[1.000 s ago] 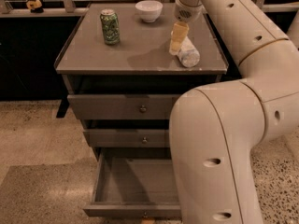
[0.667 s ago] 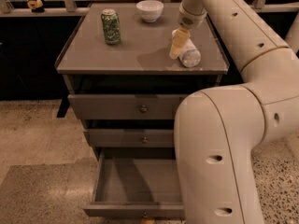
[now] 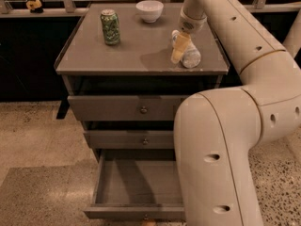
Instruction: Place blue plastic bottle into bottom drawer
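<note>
gripper (image 3: 178, 54) low over cabinet top (image 3: 131, 55), against lying blue plastic bottle (image 3: 192, 57) | grip state: cannot tell | bottom drawer (image 3: 136, 212) pulled out

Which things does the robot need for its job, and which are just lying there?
Needed:
bottle, lying on the cabinet
bottom drawer, open
gripper, low over the cabinet, beside the bottle

Just lying about:
green can
white bowl
small yellow thing at the back left
</note>
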Available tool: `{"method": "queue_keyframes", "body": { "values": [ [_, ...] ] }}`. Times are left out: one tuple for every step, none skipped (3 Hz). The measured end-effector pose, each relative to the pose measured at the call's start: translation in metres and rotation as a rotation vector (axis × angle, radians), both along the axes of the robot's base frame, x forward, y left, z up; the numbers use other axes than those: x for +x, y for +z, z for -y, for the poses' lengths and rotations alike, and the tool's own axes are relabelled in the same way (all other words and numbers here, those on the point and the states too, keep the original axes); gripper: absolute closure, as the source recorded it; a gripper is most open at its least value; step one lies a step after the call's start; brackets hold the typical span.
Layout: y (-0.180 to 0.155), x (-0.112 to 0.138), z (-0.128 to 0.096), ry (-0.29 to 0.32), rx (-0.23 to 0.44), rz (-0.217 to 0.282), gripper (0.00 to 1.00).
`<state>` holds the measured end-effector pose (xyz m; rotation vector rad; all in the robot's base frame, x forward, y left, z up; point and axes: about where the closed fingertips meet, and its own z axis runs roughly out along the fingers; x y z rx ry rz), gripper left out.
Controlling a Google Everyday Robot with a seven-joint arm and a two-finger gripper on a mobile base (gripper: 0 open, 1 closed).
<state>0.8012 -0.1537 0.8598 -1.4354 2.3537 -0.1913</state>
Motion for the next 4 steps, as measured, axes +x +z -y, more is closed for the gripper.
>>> {"method": "queue_keyframes", "body": {
  "values": [
    [-0.0209, -0.0036, 0.0065, 0.032, 0.008, -0.042, 0.00],
    [-0.0217, -0.0035, 0.0064, 0.033, 0.008, -0.043, 0.00],
    [-0.0219, -0.0035, 0.0063, 0.033, 0.008, -0.043, 0.19],
    [-0.0219, -0.0034, 0.0063, 0.033, 0.008, -0.043, 0.42]
  ]
}}
